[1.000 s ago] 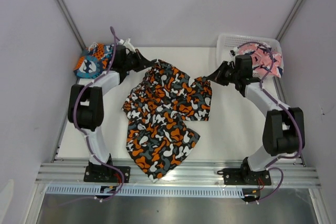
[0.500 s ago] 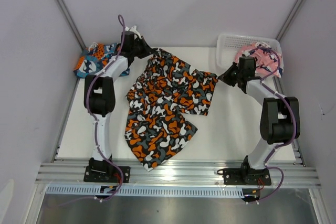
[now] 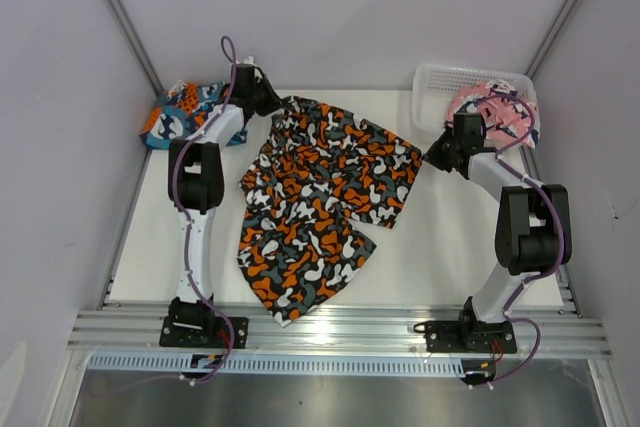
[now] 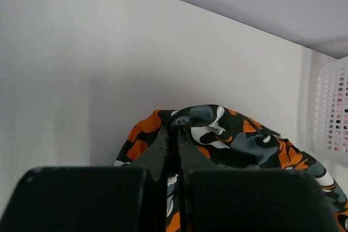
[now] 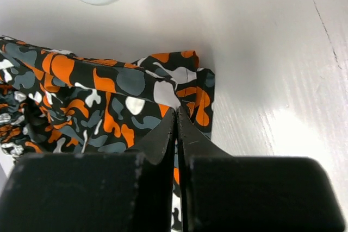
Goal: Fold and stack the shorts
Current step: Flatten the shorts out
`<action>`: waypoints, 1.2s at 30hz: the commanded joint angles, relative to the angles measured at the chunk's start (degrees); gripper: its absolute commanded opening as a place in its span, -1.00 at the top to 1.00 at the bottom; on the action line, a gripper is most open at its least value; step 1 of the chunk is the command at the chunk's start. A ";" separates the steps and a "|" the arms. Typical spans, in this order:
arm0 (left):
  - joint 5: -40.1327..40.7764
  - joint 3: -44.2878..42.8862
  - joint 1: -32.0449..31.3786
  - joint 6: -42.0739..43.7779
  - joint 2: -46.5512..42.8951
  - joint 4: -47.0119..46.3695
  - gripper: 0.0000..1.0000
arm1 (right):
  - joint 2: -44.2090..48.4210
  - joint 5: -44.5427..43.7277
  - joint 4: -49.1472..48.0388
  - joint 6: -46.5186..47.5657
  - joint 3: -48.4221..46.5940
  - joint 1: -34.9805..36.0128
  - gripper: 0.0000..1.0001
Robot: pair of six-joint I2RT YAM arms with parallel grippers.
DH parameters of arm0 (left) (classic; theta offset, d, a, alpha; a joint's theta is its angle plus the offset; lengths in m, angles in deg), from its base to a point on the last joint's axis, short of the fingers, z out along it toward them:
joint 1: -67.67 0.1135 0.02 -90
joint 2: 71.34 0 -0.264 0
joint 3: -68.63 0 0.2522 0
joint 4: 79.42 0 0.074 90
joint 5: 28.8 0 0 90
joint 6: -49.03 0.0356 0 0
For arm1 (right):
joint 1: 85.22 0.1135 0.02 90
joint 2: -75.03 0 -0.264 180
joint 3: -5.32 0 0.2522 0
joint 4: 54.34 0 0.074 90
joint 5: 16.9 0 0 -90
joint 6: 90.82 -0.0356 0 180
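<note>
Camouflage shorts (image 3: pixel 320 197) | spanning left end effector (image 3: pixel 275 104), right end effector (image 3: pixel 428 156) | both clamped on corners

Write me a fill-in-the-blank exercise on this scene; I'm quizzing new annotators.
1. The left pincer is shut on the camouflage shorts; the right pincer is shut on the ____ garment.
2. The pink-navy-white shorts lie in the white mesh basket, behind the ____ arm.
3. The blue-teal-orange shorts lie bunched on the table at its far ____ corner.

Missing words: same; right; left.
</note>
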 commanded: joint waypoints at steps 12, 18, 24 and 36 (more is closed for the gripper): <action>2.17 -6.93 1.38 1.22 -1.19 2.61 -0.62 | 2.75 -6.13 4.55 5.39 -5.86 -0.15 0.28; 3.23 -6.68 1.47 3.41 -7.24 5.78 -0.98 | 7.05 -8.41 5.70 7.32 -5.44 0.03 -0.10; 3.14 6.12 1.38 8.50 -20.05 10.08 -0.99 | 13.56 -0.95 6.92 9.44 -2.54 0.82 -0.11; 5.95 37.78 1.20 15.63 -45.21 16.07 -0.99 | 24.02 0.11 7.37 8.13 11.17 23.39 -0.36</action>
